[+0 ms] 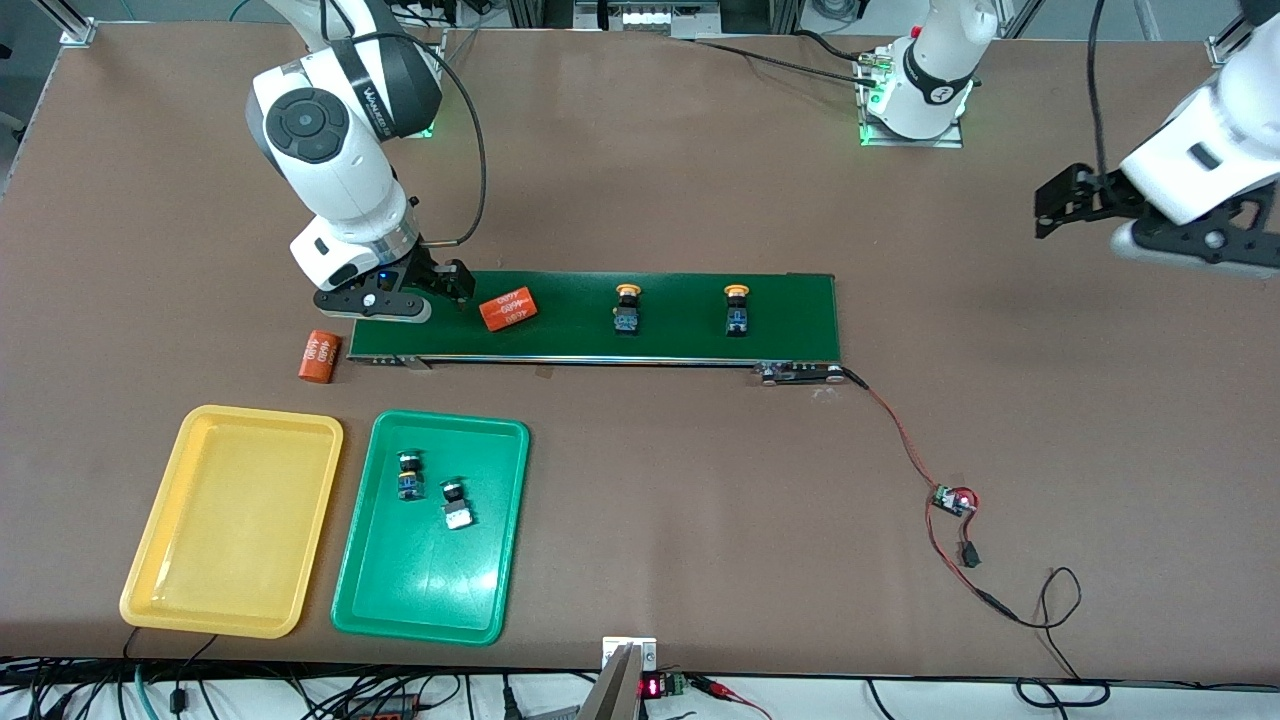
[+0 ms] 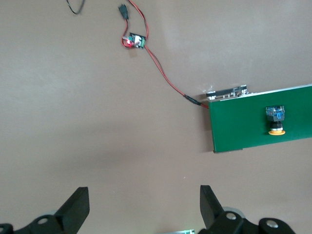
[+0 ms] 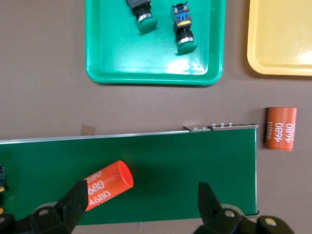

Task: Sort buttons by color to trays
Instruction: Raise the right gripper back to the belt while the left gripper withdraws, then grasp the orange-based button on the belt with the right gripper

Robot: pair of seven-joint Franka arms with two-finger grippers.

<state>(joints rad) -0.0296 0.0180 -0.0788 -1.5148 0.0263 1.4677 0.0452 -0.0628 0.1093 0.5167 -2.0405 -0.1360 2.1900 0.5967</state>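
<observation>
Two yellow-capped buttons (image 1: 627, 307) (image 1: 737, 308) lie on the dark-green conveyor belt (image 1: 600, 340). Two green-capped buttons (image 1: 408, 477) (image 1: 456, 503) lie in the green tray (image 1: 430, 585), also seen as buttons (image 3: 141, 14) (image 3: 183, 29) in the right wrist view. Beside it is the yellow tray (image 1: 230, 540), with nothing in it. My right gripper (image 1: 445, 290) (image 3: 141, 204) hangs open over the belt's end by the right arm, an orange "4680" cylinder (image 3: 105, 185) beside one finger. My left gripper (image 1: 1048, 205) (image 2: 144, 204) waits open over bare table past the belt's other end.
A second orange "4680" cylinder (image 1: 319, 356) lies on the table just off the belt's end, between the belt and the yellow tray. A red wire runs from the belt to a small circuit board (image 1: 955, 500). One yellow button (image 2: 276, 119) shows in the left wrist view.
</observation>
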